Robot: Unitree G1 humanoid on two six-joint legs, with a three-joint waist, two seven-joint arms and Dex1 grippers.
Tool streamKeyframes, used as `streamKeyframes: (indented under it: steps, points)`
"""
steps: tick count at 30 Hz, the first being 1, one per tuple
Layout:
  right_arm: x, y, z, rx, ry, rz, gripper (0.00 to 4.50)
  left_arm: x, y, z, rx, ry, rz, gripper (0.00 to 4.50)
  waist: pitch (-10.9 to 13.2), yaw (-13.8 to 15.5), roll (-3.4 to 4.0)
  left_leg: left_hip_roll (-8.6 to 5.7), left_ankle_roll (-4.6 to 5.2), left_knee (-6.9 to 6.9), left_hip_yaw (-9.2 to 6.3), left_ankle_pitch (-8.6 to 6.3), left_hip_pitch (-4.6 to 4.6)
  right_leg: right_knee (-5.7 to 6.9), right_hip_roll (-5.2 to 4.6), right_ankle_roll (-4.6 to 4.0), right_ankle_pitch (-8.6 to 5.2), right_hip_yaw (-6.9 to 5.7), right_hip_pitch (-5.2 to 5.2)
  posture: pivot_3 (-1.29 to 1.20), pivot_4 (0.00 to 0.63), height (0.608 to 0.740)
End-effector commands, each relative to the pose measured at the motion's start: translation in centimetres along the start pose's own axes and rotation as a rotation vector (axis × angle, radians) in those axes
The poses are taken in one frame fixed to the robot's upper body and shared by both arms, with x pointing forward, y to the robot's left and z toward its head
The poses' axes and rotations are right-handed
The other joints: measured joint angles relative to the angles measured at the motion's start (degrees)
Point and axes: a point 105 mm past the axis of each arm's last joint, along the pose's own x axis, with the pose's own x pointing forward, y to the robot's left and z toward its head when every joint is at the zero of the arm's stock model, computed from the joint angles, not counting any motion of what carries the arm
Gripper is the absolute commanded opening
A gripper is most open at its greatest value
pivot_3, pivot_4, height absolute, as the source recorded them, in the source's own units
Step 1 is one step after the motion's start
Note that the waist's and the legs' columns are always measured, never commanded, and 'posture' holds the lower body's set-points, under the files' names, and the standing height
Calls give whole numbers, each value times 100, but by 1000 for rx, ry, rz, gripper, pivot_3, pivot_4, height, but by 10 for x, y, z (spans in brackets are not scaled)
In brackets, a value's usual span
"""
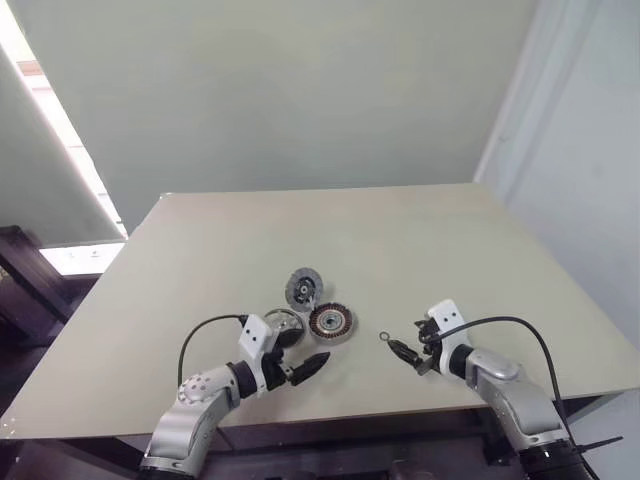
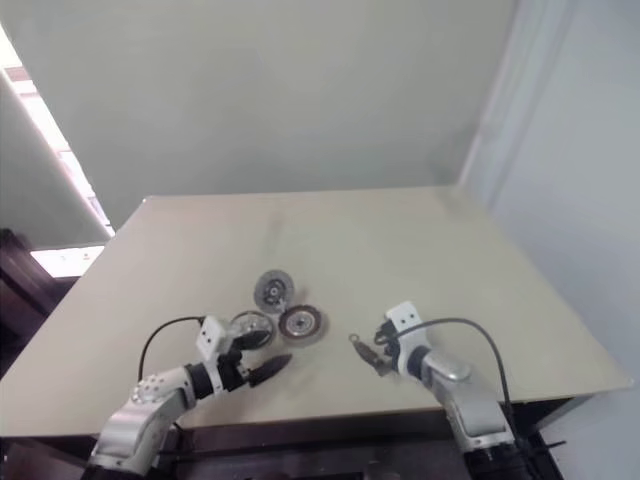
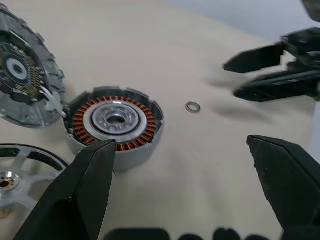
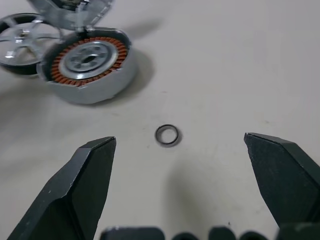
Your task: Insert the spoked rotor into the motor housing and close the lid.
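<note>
The motor housing (image 1: 330, 322), a silver puck with copper windings, sits at mid-table. The lid (image 1: 303, 288), a ribbed grey disc, lies just behind the housing and touches its rim. The spoked rotor (image 3: 20, 175) lies flat to the housing's left, partly hidden in the head views by my left wrist. My left gripper (image 1: 312, 362) is open and empty, just in front of the rotor and housing, pointing right. My right gripper (image 1: 405, 340) is also open and empty, to the housing's right, its fingers (image 4: 95, 175) straddling a tiny washer ring (image 4: 167, 135) from a little way back.
The beige table (image 1: 450, 250) has bare room behind and to both sides of the parts. Its front edge runs close under both arms. A pale wall stands behind the table, and a window lies to the left.
</note>
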Motion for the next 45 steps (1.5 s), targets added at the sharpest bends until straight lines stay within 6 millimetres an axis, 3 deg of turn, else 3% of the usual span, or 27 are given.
streamKeyframes:
  steps: [1,14,27,30,39,45]
  points:
    - [8,-5,11,3,-27,-42,4500,0,-4,10,35,-23,-21,4471,0,0,1,-1,0,0,0,0,-2,0,0,0,0,0,-1,0,0,740]
    - [39,2,-1,12,-53,-37,4500,4,-8,9,37,-18,-43,4471,1,-3,3,-1,0,-4,-1,0,-2,0,0,0,0,2,-3,0,0,740]
    - [50,10,-7,-14,-43,-10,4500,3,-6,9,41,-18,-31,4471,0,-6,7,-1,0,-3,1,0,2,1,2,0,0,6,-1,0,0,740]
    - [50,12,-9,-14,-35,-3,3927,3,-5,8,41,-18,-27,4500,0,-6,8,0,0,-3,1,0,4,2,3,0,0,7,-1,0,0,740]
    - [50,15,-14,-9,-9,14,732,3,-5,8,40,-19,-22,4500,0,-24,9,0,0,-4,1,0,6,3,3,0,0,8,-1,0,0,740]
    - [49,14,-4,-8,-54,3,719,2,-3,7,38,-18,-16,4500,0,-24,10,0,0,-4,1,0,6,3,3,0,0,7,0,0,0,740]
